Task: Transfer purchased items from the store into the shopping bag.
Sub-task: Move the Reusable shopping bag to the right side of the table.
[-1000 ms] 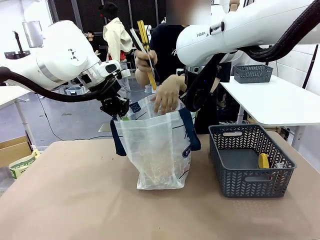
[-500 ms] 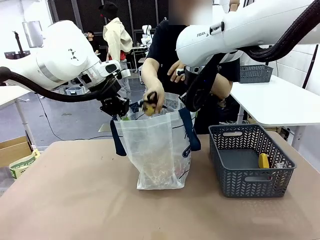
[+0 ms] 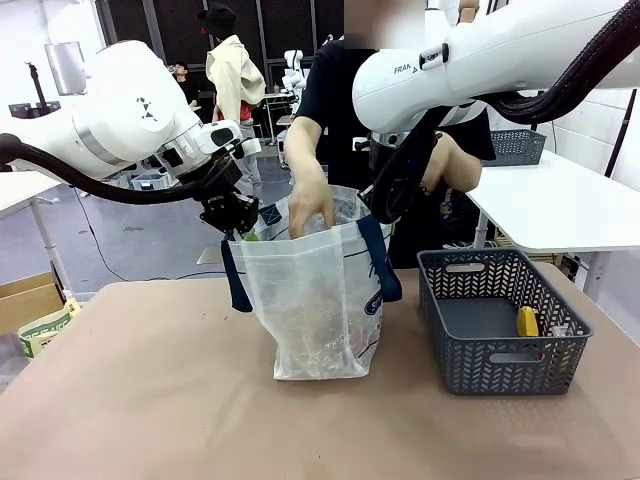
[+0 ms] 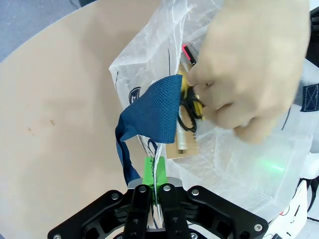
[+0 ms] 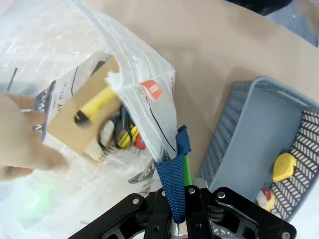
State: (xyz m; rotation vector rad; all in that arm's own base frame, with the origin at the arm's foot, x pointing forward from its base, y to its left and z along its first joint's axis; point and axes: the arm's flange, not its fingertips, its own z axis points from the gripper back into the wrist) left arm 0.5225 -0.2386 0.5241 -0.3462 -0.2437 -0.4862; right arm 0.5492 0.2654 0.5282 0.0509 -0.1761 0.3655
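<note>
The translucent shopping bag (image 3: 318, 300) stands mid-table, held wide at its mouth. My left gripper (image 3: 236, 222) is shut on the bag's left rim (image 4: 154, 172) by the navy strap (image 4: 152, 112). My right gripper (image 3: 378, 212) is shut on the right navy handle (image 5: 172, 181). A person's hand (image 3: 310, 205) reaches into the bag, holding a yellow-and-black item on tan card (image 4: 187, 112). Inside lie a tan cardboard box (image 5: 79, 112) and small yellow pieces (image 5: 124, 139). The dark grey basket (image 3: 500, 320) at right holds a yellow piece (image 3: 527, 321), seen again as the yellow piece (image 5: 285, 167).
A white side table (image 3: 560, 205) with another grey basket (image 3: 506, 146) stands at the back right. A brown cardboard box (image 3: 25, 300) sits beyond the table's left edge. Bare tan tabletop (image 3: 150, 400) lies in front of the bag.
The person's hand has gone from holding long yellow items above the bag to reaching down inside it. Both arms have held still.
</note>
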